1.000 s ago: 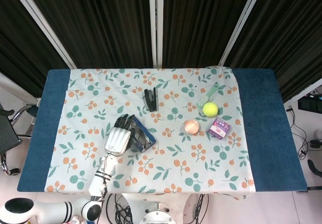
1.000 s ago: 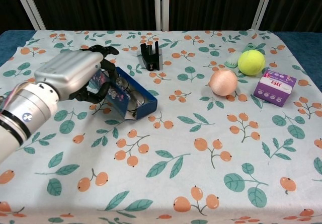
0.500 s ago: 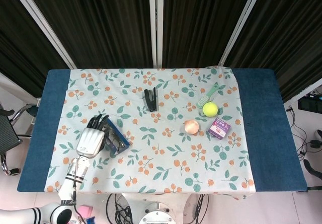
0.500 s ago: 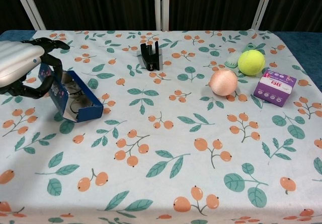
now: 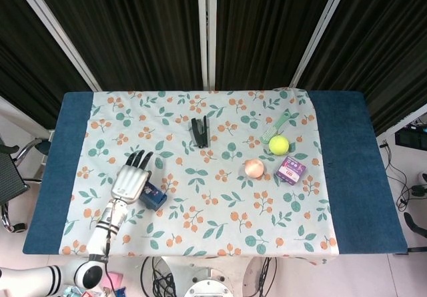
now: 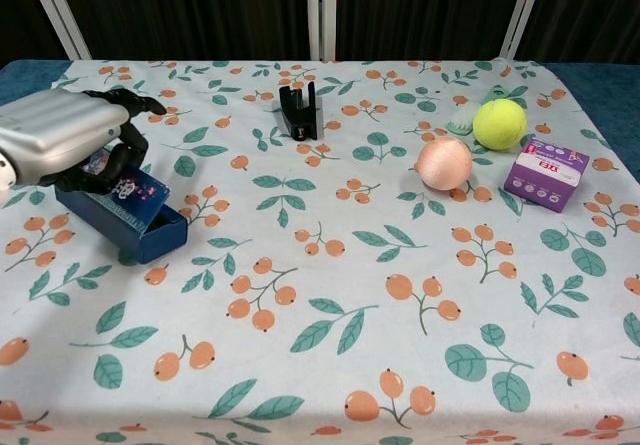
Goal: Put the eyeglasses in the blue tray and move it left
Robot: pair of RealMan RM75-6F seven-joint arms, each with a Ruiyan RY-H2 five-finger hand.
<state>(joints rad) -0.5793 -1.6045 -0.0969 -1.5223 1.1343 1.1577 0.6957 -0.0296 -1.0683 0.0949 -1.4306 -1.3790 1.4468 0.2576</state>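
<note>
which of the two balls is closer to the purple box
The peach-coloured ball and the yellow-green tennis ball both lie near the purple box; the tennis ball is closer, just behind it.

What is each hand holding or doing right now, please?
Left hand: fingers curled over the rectangular blue tray, pushing its lid shut on the table.
Right hand: not in view.

My table (image 5: 60, 170) is wearing a floral cloth (image 5: 220, 203). Lying on it are the blue tray (image 6: 130, 223) at my left, a black stapler (image 5: 199, 131), a green brush (image 5: 275, 125), a tennis ball (image 5: 279, 144), a peach-coloured ball (image 5: 253, 168) and a purple box (image 5: 291, 170).
</note>
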